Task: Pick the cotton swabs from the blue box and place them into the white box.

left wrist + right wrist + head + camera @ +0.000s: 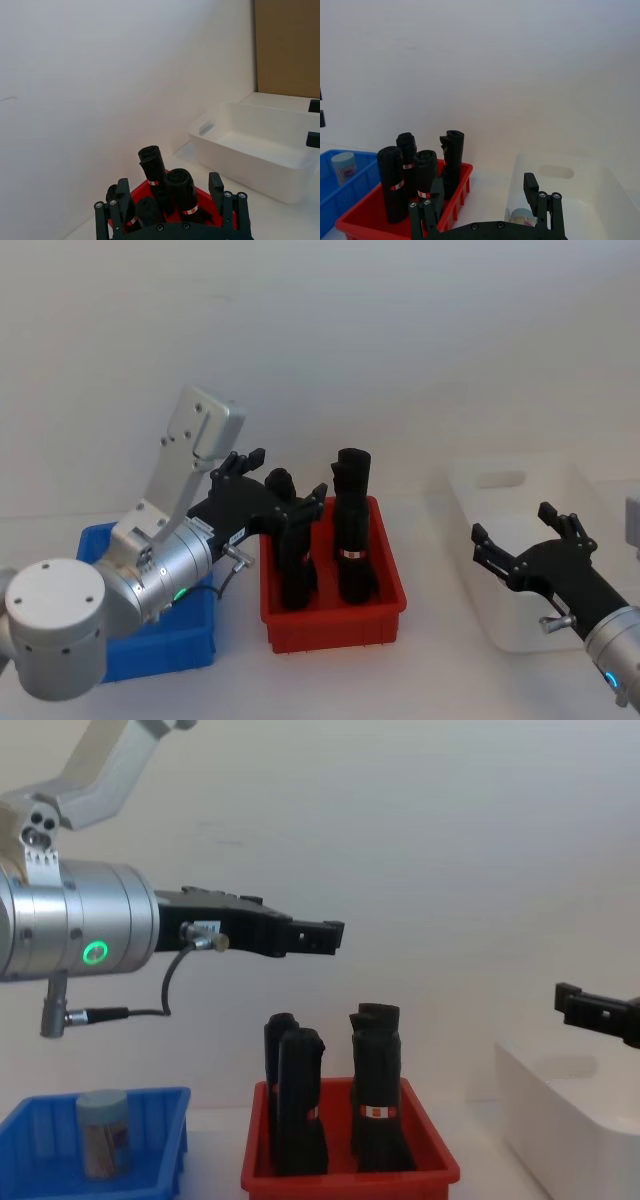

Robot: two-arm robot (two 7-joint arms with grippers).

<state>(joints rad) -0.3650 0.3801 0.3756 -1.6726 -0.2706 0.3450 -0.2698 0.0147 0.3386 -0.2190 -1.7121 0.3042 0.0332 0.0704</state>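
Hovering spread above the black rolls, left gripper may topple them dropping toward the cotton swabs in the blue box, left edge of the table; right gripper spread over white box

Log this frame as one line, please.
left gripper open, empty, raised by red bin | right gripper open, empty, over white box | blue box: one cotton swabs jar | white box: one swab jar

Robot test lab, by the look of it.
Blank white wall, plain white bench, plastic bins in a row: blue box, red bin, white box.
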